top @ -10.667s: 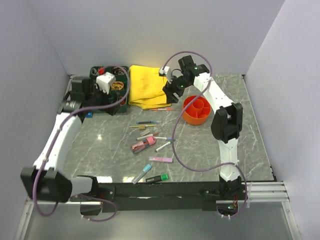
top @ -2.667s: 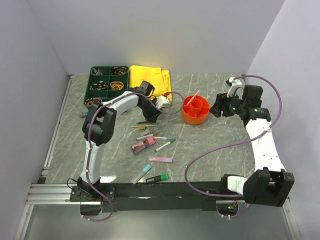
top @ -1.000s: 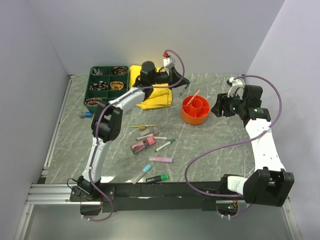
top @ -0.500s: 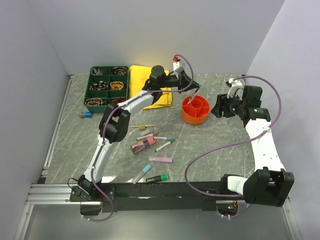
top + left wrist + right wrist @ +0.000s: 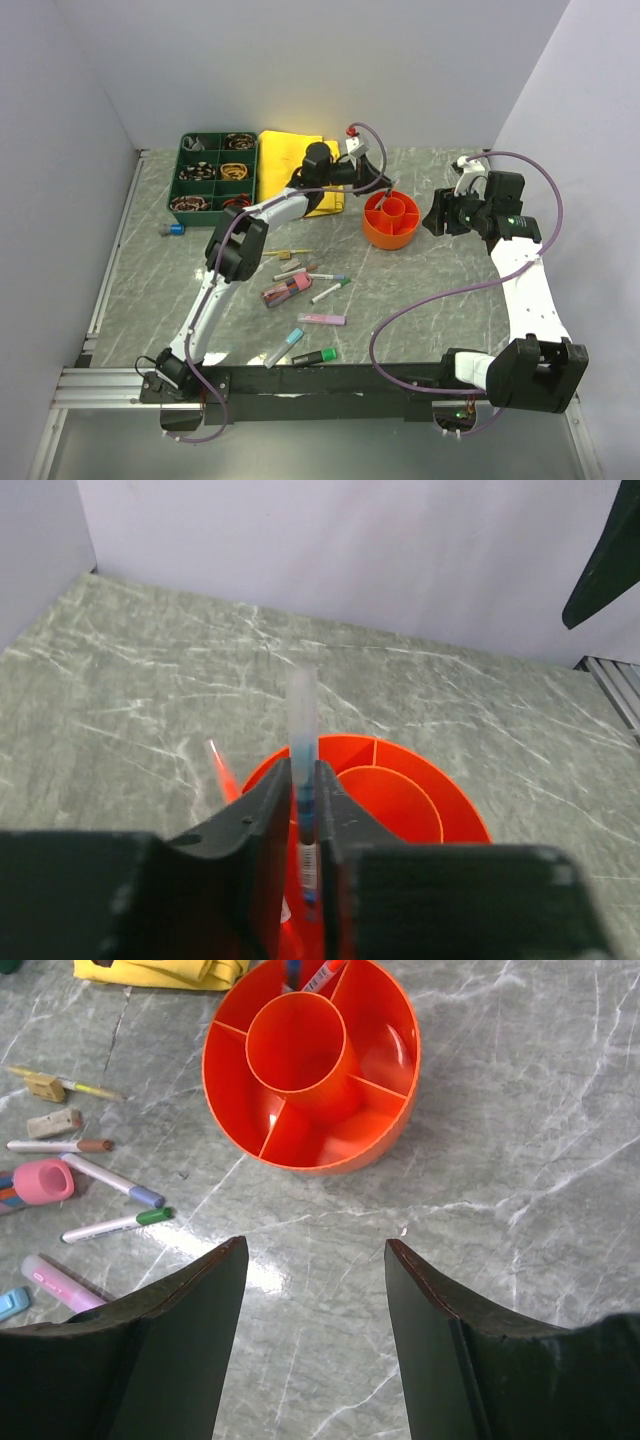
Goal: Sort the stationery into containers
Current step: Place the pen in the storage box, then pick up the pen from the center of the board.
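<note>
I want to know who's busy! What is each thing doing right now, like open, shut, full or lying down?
Left gripper: shut on the blue pen, above the orange pot.
Blue pen: upright, pointing down into the pot.
Right gripper: open, empty.
Orange pot: upright, a red pen leaning inside.
Green tray: compartments hold small bits.
Yellow cloth: folded, flat.
Loose pens: lying flat, unsorted.

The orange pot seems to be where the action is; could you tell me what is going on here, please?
The left gripper has reached over the orange pot, and its jaws are closed on an upright blue pen whose lower end dips into the pot. A red pen leans in the pot nearby. The right gripper hovers beside the pot with its jaws open and empty. Several pens and markers lie loose on the table, not yet sorted.
</note>
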Tool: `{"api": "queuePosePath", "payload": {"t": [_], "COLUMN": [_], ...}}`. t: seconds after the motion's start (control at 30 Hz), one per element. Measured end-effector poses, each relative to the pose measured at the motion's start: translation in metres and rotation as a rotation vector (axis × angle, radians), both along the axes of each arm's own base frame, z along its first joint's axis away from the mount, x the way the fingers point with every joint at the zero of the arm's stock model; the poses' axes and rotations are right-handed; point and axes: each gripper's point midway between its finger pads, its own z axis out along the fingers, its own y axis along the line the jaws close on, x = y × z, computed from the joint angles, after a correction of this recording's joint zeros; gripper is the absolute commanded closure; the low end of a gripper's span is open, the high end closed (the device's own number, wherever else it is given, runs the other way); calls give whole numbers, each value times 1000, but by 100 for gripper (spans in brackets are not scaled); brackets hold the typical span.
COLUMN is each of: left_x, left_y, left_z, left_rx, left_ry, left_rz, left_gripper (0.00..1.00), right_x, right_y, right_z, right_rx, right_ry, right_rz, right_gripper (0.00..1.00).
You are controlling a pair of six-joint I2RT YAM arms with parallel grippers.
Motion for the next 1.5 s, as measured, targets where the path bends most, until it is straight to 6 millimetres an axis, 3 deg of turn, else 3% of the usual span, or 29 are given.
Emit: {"api": "queuePosePath", "payload": {"t": [0.2,0.37,0.47,0.63,0.7,0.77,1.0,1.07,1.27,1.5], "left_x": [4,-5,-20,-47,-62,-71,-112,-124,-121,-107], "left_y": [10,40,70,122,138,150,207,222,235,234], "left_z": [-10,-17,-5,40,40,27,-107,-131,-150,-150], "left_rx": [16,73,146,328,437,541,954,1035,1129,1143], "left_ry": [18,83,90,-83,-120,-118,126,180,156,104], "left_rz": [15,44,70,107,100,84,9,2,51,107], "left_gripper": [62,47,40,41,44,45,45,45,44,42], "right_x": [0,2,2,3,2,0,-3,-5,-9,-16], "right_y": [0,0,0,2,4,6,17,20,22,22], "right_z": [0,-1,-1,0,-2,-5,-5,-5,-5,-15], "right_rx": [-1,5,7,15,23,29,15,9,-5,-8], "right_ry": [0,3,2,-5,-2,6,-5,-10,-21,-1], "right_rz": [-3,-7,-8,4,12,20,70,81,95,96], "right_gripper": [34,34,33,32,32,32,29,29,28,28]}}
